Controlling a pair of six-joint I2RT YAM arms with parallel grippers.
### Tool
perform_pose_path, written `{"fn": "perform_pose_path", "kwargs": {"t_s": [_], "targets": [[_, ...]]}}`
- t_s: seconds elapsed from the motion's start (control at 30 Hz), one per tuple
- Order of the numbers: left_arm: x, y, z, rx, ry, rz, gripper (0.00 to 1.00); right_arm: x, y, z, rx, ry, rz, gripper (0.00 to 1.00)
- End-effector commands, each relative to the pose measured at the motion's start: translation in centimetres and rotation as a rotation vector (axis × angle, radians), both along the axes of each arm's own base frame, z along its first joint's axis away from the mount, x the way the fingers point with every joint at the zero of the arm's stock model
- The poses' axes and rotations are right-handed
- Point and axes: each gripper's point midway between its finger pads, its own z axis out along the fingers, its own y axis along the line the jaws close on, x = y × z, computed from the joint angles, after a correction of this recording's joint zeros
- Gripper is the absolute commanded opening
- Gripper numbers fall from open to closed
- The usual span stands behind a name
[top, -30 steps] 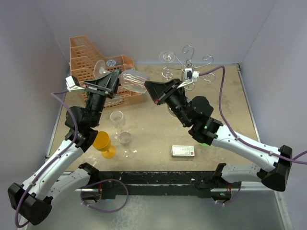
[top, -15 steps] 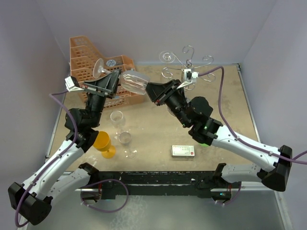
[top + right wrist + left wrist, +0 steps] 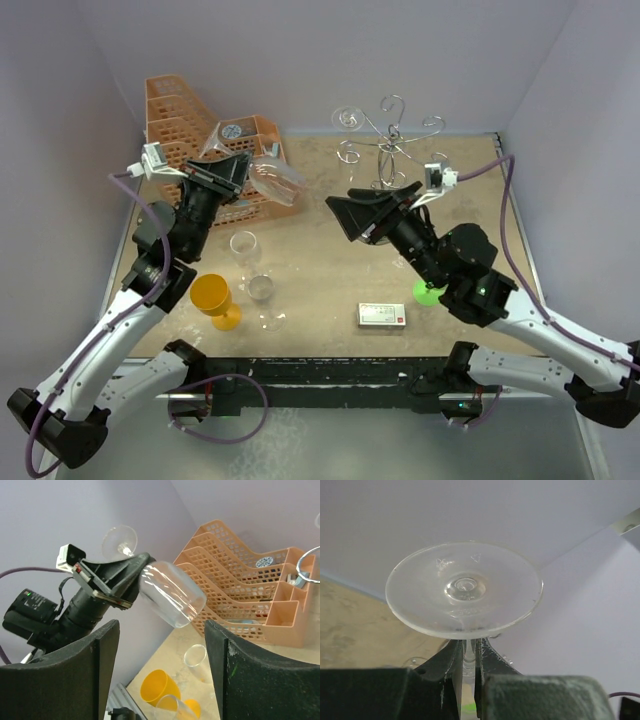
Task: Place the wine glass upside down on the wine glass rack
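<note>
The orange basket point(image 3: 175, 110) fills the table's point(image 3: 330, 270) back left corner. Well to the basket's right stands the wine glass rack point(image 3: 390, 135). Over the basket's right end, the left gripper point(image 3: 238, 168) is pinched tight on the stem of the wine glass point(image 3: 277, 180). The glass is tilted in the air, its bowl jutting past the basket's right edge. Farther right of the basket, the right gripper point(image 3: 347, 212) has its fingers spread wide.

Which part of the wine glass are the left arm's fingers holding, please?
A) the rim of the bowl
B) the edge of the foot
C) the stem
C: the left wrist view shows the left arm's fingers pinching the wine glass by its stem, right next to the round foot.
</note>
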Motion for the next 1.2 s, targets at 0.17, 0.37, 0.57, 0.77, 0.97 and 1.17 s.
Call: {"fn": "perform_pose_path", "kwargs": {"t_s": [0.17,0.37,0.57,0.77,0.97,1.17], "targets": [[-1.1,-1.3,0.3,0.465,-0.165,-0.029,0.00,-1.5,-2.1,1.7,-0.066,-0.099,-0.002,0.72],[-3.0,-5.1,-0.8,0.671,-0.331,-0.241,0.00,-1.5,-2.3,2.2,-0.072,-0.103,-0.012,0.72],[-5.0,-9.1,-2.8,0.777,-0.483,-0.497,0.00,-1.3,-2.9,2.0,-0.044,-0.075,-0.033,0.72],[-5.8,-11.0,-3.8,0.792,-0.570,-0.626,0.00,-1.6,-3.3,2.1,-0.030,-0.064,-0.030,0.72],[-7.4,-12.8,-4.7,0.790,-0.714,-0.772,0.00,-0.4,-3.0,2.1,-0.039,0.016,-0.073,0.72],[-6.3,-13.7,-5.9,0.817,-0.754,-0.787,0.00,1.3,-2.2,1.3,-0.097,0.123,-0.132,0.72]]}}
